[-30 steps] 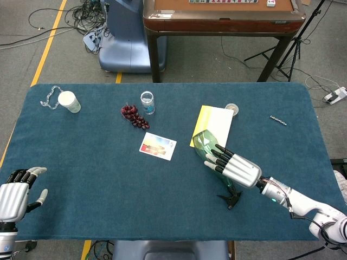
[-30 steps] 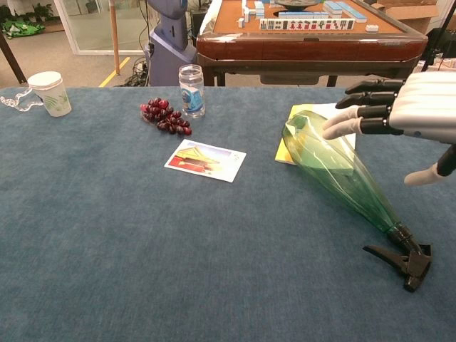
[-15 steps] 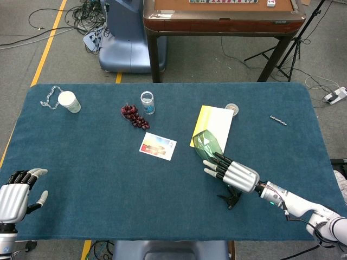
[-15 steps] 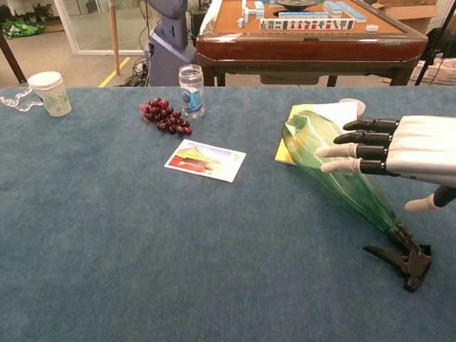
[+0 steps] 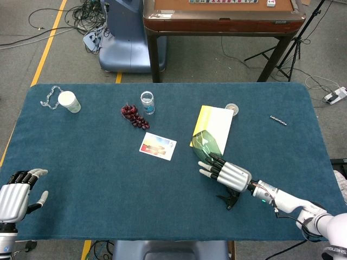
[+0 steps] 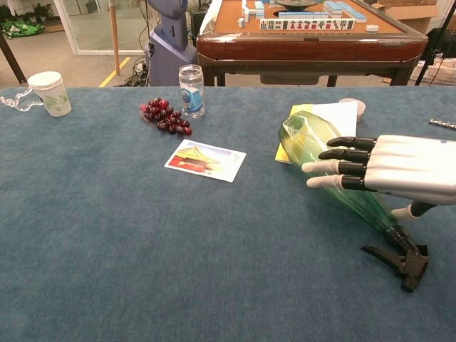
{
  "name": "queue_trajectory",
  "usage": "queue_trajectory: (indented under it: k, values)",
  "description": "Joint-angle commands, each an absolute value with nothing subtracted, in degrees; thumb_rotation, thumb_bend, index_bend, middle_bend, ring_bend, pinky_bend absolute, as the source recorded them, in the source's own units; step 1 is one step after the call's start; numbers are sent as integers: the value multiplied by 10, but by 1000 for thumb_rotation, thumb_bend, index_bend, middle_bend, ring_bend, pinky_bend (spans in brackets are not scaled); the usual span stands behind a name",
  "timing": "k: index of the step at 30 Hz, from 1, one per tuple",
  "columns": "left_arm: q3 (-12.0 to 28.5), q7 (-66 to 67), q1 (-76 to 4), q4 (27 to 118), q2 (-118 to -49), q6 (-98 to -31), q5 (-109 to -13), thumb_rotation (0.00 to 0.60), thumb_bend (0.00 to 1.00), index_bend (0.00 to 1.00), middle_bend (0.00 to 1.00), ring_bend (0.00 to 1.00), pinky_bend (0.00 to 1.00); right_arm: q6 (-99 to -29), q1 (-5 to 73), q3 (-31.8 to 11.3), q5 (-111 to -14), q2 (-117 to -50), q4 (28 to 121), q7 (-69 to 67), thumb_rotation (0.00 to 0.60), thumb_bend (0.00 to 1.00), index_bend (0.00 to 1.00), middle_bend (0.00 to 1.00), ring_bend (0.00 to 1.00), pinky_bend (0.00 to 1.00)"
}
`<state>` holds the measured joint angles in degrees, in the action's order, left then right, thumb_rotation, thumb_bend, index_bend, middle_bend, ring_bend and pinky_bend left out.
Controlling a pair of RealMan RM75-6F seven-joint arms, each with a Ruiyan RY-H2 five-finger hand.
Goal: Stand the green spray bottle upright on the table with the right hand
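The green spray bottle (image 5: 205, 142) (image 6: 305, 134) lies on its side on the blue table. Its base rests at the yellow paper's edge and its black trigger nozzle (image 5: 230, 199) (image 6: 402, 259) points toward the table's front edge. My right hand (image 5: 225, 173) (image 6: 385, 171) lies across the bottle's tapering middle. Its fingers (image 6: 329, 168) are stretched out straight over the bottle, not curled round it, and the thumb (image 6: 405, 211) shows on the near side by the neck. My left hand (image 5: 16, 195) hovers at the front left corner, fingers apart and holding nothing.
A yellow and white paper (image 5: 214, 122) (image 6: 326, 115) lies behind the bottle, with a small lid (image 5: 231, 108) beyond it. A picture card (image 5: 158, 146), grapes (image 5: 134, 116), a glass jar (image 5: 147, 102) and a paper cup (image 5: 69, 101) sit to the left. A pen (image 5: 277, 119) lies at the far right.
My right hand has come down to lie across the bottle's middle. The bottle's base has shifted slightly. The left hand has hardly moved.
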<state>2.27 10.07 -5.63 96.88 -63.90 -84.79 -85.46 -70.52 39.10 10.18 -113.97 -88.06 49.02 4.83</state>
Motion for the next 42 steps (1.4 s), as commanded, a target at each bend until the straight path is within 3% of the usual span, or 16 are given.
queue_trajectory:
  k: [1, 12, 21, 25, 35, 42]
  values:
    - [23, 99, -55, 968, -638, -849, -854, 600, 360, 276, 263, 245, 176, -701, 402, 96, -1137, -901, 481, 45, 600, 0, 0, 0, 0, 0]
    - [24, 85, -50, 957, -635, -853, -846, 600, 360, 277, 263, 245, 177, -655, 459, 64, -1115, -954, 507, 43, 600, 0, 0, 7, 0, 0]
    - [24, 78, -45, 945, -635, -857, -840, 600, 360, 279, 263, 245, 177, -652, 484, 66, -1115, -943, 552, 27, 600, 0, 4, 69, 0, 0]
    - [25, 80, -47, 944, -637, -855, -842, 600, 360, 280, 263, 244, 176, -635, 494, 63, -1109, -944, 569, 42, 600, 0, 61, 100, 0, 0]
    - [23, 79, -44, 943, -640, -856, -842, 600, 360, 283, 263, 245, 176, -610, 506, 76, -1105, -920, 596, 52, 600, 66, 331, 229, 31, 0]
    - [23, 81, -46, 944, -641, -855, -845, 600, 360, 284, 263, 244, 177, -616, 504, 92, -1113, -918, 590, 50, 600, 88, 370, 250, 53, 0]
